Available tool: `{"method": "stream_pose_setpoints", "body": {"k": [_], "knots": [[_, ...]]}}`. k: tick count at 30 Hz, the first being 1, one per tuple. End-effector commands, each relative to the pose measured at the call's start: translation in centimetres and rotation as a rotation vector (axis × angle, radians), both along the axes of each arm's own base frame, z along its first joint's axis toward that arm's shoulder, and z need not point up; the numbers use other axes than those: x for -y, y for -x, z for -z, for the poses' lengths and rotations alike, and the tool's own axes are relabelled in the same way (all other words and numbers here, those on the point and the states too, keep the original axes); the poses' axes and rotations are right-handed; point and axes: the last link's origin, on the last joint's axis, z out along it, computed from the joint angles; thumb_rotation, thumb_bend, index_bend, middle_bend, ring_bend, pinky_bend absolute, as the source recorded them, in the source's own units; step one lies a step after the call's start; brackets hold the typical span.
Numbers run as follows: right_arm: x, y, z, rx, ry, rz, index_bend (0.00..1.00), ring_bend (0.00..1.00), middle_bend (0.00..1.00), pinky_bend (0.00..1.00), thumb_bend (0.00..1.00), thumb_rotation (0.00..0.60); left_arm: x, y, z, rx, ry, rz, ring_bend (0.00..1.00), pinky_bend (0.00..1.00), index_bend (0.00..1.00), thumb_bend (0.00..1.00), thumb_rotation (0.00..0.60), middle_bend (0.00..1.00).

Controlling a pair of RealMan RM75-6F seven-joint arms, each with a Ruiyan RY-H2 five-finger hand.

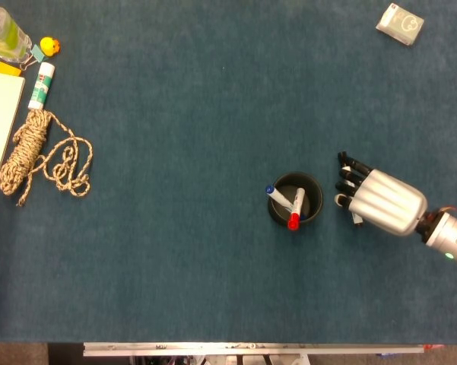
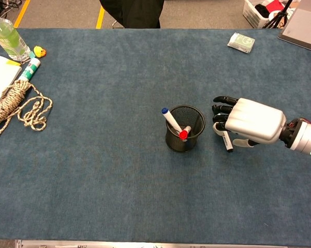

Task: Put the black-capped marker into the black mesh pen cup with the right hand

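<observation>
The black mesh pen cup (image 1: 315, 188) (image 2: 175, 143) stands right of the table's middle, with a blue-capped marker (image 1: 273, 194) (image 2: 168, 118) and a red-capped marker (image 1: 295, 215) (image 2: 183, 135) in it. Just to its right, my right hand (image 1: 382, 202) (image 2: 251, 122) lies low and palm down over the black-capped marker (image 2: 227, 143) (image 1: 357, 220). The marker lies flat on the blue cloth, and only its rear end shows below the fingers. The fingers reach out toward the cup, and the thumb sits beside the marker. I see no grip on it. My left hand is out of both views.
At the far left lie a coiled rope (image 1: 36, 152) (image 2: 15, 101), a glue stick (image 1: 41, 85), a yellow duck (image 1: 50, 46), a green bottle (image 1: 3, 30) and a paper pad (image 1: 0, 114). A small white box (image 1: 400, 23) (image 2: 241, 42) sits at the back right.
</observation>
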Motion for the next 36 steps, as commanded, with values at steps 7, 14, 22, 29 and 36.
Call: {"method": "stream_pose_setpoints", "body": {"k": [7,14,22,29,36], "knots": [[-0.7,0.6,0.7,0.018,0.004,0.019,0.5,0.25,0.43,0.08,0.18,0.6,0.3,0.3,-0.1,-0.001,0.003,-0.011,0.29,0.17,0.27,0.31,0.6,0.27],[-0.9,1.0,1.1,0.031,0.019,0.023,0.52,0.25,0.43,0.08,0.18,0.6,0.1,0.3,0.0,0.0,0.015,-0.003,0.29,0.17,0.27,0.31,0.6,0.27],[-1.1,1.4,1.1,0.02,0.02,0.015,0.52,0.25,0.43,0.08,0.18,0.6,0.2,0.4,-0.1,0.002,0.015,-0.007,0.29,0.17,0.27,0.31,0.6,0.27],[-1.2,1.8,1.0,0.021,0.02,0.026,0.56,0.25,0.43,0.08,0.2,0.6,0.2,0.5,0.0,0.005,0.021,-0.006,0.29,0.17,0.27,0.31,0.6,0.27],[-1.0,1.9,1.2,0.014,0.028,0.029,0.57,0.25,0.43,0.08,0.24,0.6,0.2,0.5,0.0,0.008,0.026,-0.005,0.29,0.17,0.27,0.31,0.6,0.27]]}}
